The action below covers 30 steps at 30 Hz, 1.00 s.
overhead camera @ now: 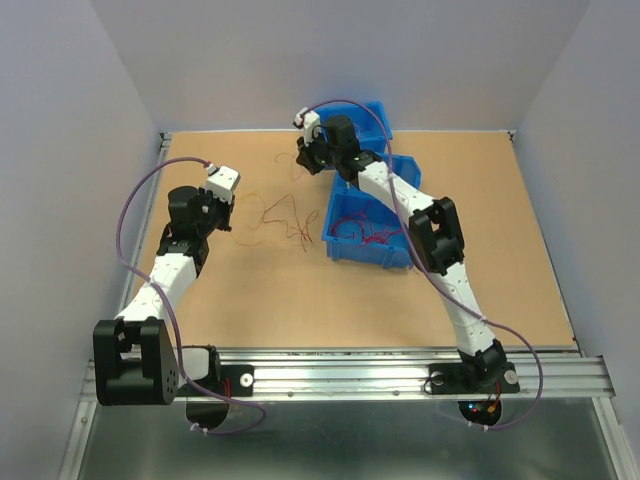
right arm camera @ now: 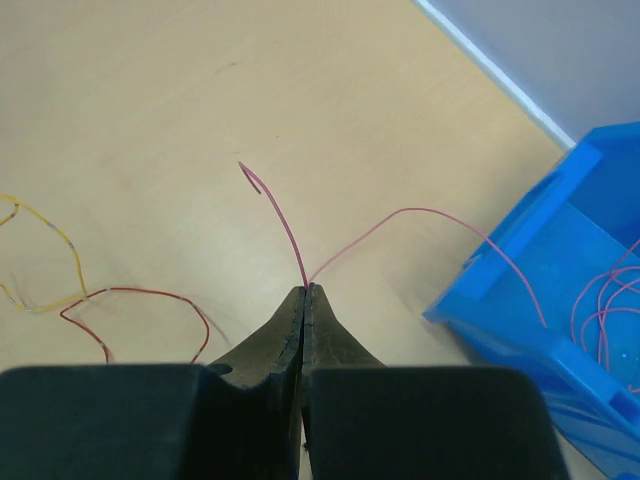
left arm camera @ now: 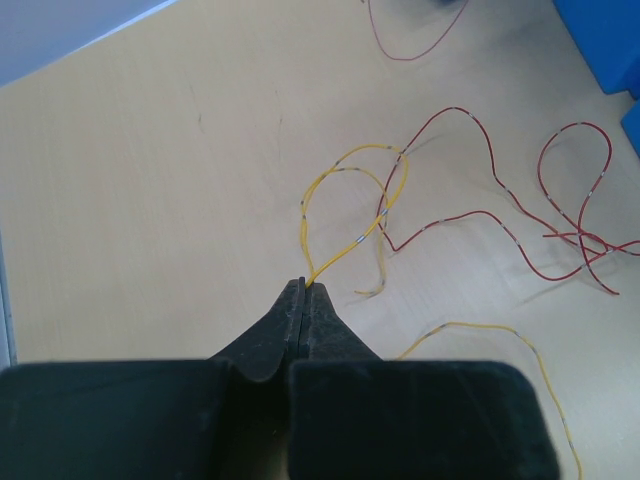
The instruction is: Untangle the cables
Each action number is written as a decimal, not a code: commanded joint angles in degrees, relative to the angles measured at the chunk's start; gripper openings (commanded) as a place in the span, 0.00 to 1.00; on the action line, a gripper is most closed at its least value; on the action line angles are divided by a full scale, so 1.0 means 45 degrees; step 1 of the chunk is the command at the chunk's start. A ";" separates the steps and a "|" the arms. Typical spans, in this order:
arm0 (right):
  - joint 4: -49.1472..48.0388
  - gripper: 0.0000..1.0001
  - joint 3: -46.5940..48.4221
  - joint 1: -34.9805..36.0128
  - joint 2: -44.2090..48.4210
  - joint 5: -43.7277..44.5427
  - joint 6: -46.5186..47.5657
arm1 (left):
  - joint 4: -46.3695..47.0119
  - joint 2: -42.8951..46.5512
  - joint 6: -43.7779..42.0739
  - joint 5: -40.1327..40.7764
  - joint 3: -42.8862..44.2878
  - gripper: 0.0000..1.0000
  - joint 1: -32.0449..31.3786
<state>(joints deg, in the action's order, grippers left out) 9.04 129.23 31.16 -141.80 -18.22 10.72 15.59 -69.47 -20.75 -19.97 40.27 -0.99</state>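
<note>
Thin red, orange and yellow cables (overhead camera: pixel 285 222) lie looped on the table's middle. My left gripper (overhead camera: pixel 222 205) (left arm camera: pixel 304 285) is shut on a yellow cable (left arm camera: pixel 345 210), which loops away from the fingertips. Red cables (left arm camera: pixel 560 215) lie to its right, and another yellow cable (left arm camera: pixel 480 330) lies nearer. My right gripper (overhead camera: pixel 303 152) (right arm camera: pixel 306 288) is at the far middle of the table, shut on a pink-red cable (right arm camera: pixel 400 215). One end of it sticks up. The other end arcs to the blue bin (right arm camera: pixel 560 330).
Three blue bins (overhead camera: pixel 365 215) stand at the far right of the middle, the nearest one holding several red cables (overhead camera: pixel 368 232). A yellow cable (right arm camera: pixel 45 250) and a red cable (right arm camera: pixel 150 300) lie left of my right gripper. Grey walls enclose the table.
</note>
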 commanded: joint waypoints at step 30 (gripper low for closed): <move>-0.4820 0.01 0.2339 -0.2038 -0.0912 0.4985 -0.3746 | 0.0167 0.0145 -0.0232 -0.0211 0.0563 0.00 0.0065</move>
<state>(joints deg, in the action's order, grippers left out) -6.07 138.96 23.97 -149.18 -2.02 -1.39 15.55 -69.60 -21.04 -20.12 40.27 -0.99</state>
